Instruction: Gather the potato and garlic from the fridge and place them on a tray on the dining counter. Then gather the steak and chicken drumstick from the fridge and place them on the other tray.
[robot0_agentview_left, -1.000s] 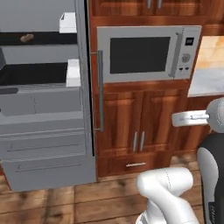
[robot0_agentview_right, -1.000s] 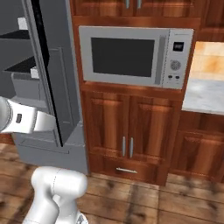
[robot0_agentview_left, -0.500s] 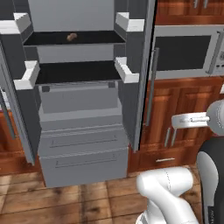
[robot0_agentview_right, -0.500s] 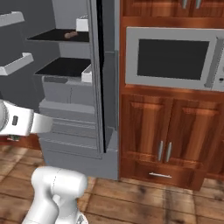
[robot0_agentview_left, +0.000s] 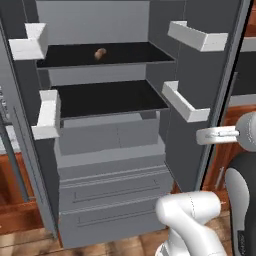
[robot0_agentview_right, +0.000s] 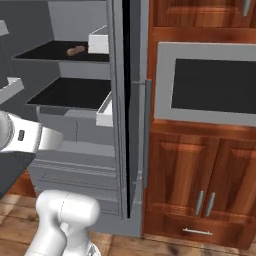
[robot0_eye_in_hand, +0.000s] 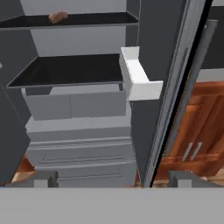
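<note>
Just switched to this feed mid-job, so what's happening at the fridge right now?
The fridge stands open in front of the robot, and a small brown item, probably the chicken drumstick, lies on its upper shelf. The claw is open and empty, pointing into the fridge short of the shelves. The other foods are already gone from the shelves.

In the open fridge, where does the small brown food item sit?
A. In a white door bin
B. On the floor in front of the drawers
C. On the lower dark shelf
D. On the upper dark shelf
D. The brown item rests on the upper shelf of the fridge; the shelf below is bare.
</note>
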